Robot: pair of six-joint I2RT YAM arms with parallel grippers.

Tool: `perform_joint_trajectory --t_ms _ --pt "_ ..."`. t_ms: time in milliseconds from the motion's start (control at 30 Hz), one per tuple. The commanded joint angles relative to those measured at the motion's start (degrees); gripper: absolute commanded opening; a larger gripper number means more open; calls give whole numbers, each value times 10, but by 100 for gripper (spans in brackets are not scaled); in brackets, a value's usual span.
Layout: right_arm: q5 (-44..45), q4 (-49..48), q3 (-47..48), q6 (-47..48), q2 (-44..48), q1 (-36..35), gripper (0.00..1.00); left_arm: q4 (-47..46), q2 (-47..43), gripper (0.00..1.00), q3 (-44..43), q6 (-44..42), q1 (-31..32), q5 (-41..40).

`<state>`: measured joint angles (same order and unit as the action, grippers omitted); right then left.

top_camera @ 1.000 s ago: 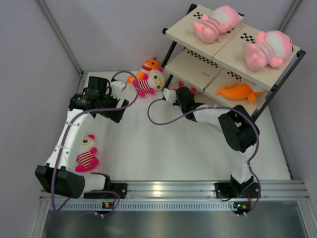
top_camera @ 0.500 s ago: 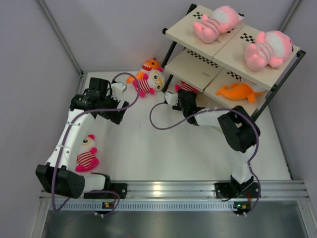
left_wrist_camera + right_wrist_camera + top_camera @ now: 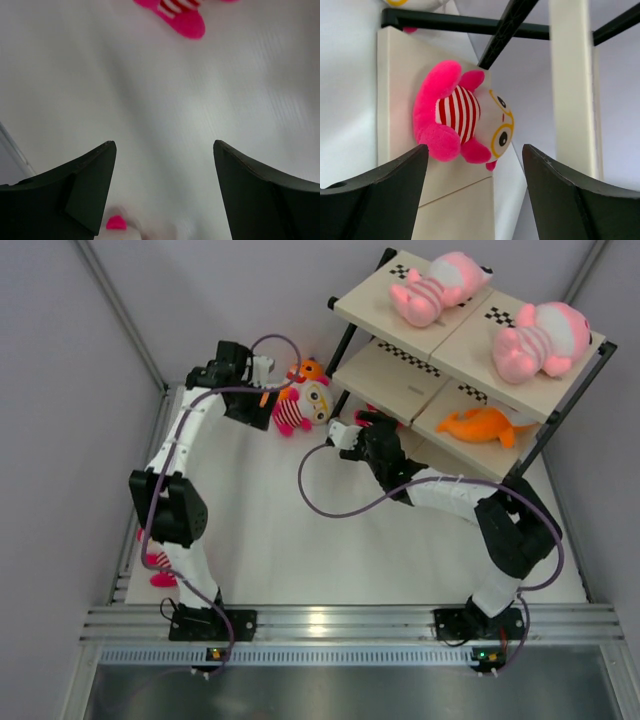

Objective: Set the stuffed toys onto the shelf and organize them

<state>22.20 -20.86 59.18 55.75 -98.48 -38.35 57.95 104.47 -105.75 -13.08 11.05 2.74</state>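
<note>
White matte surface point(image 3: 300, 530), beige-board shelf point(image 3: 395, 370) on a black tube frame. my right fingers point(image 3: 370, 200) spread wide, empty; fuzzy pink striped plush point(image 3: 460, 120) lies on the lowest board just ahead. my left fingers point(image 3: 70, 190) also wide, over the surface near a second striped plush point(image 3: 298, 405)

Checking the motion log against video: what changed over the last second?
The left arm moved a short way toward the far wall. Its open left fingers now hover by the striped toy. The right fingers shifted only slightly, open and clear of the pink striped toy lying on the bottom shelf board. Unchanged: both pink toys and the orange toy.
</note>
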Motion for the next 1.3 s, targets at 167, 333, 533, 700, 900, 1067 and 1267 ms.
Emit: perform_joint_trajectory --t_ms 167,333,533,700,900,1067,1267 --pt "-49 -27 -55 -76 123 -31 76 -96 248 88 -282 97 8 66" --pt "-60 -24 -79 -92 171 -49 76 -229 316 99 -283 98 24 34" --pt "-68 -25 -105 -117 212 -68 76 -247 393 99 -313 83 30 -22" --pt "-68 -27 -110 -114 221 -79 76 -246 420 80 -284 71 29 -53" --pt "-71 -23 -107 -124 224 -90 76 -246 379 0 -222 88 30 -41" --pt "-110 6 -95 -125 226 -117 75 -245 241 0 -69 160 27 -31" --pt "-238 -29 -100 -210 247 -151 74 -232 -16 0 144 254 23 59"
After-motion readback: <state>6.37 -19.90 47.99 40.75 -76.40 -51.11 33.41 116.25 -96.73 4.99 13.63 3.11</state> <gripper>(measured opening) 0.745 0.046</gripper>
